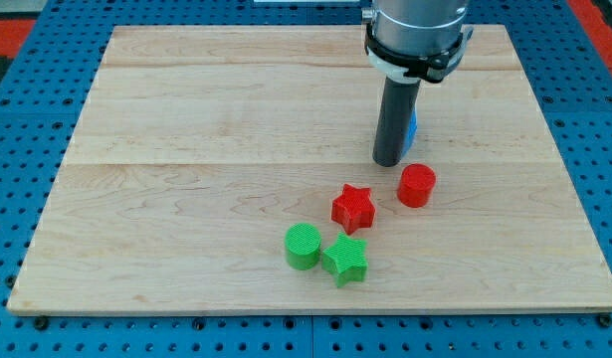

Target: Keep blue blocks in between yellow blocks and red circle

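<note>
My tip (388,162) rests on the board right of centre. A blue block (412,129) is mostly hidden behind the rod, only a sliver showing at its right side, so its shape cannot be made out. The red circle (417,185) lies just below and right of the tip, a small gap away. A red star (353,207) lies below and left of the tip. No yellow block shows in the view.
A green circle (303,246) and a green star (345,259) sit side by side near the board's bottom edge. The wooden board (186,149) lies on a blue perforated table. The arm's body (415,30) hangs over the board's top right.
</note>
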Available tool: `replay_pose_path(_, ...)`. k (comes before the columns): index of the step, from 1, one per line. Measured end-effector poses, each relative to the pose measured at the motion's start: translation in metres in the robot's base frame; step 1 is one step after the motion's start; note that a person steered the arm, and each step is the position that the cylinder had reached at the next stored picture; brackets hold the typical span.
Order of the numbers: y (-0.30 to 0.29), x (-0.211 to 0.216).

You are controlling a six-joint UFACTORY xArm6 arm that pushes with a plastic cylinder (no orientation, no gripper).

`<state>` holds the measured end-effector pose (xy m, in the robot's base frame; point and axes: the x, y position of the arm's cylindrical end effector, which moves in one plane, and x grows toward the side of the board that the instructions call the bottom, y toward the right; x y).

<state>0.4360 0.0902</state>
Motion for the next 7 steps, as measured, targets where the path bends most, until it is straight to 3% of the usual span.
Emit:
replay_pose_path(4, -0.019, -0.046)
replay_pose_path(5, 0.019, -0.051)
replay_pose_path(7, 0.021, -0.05)
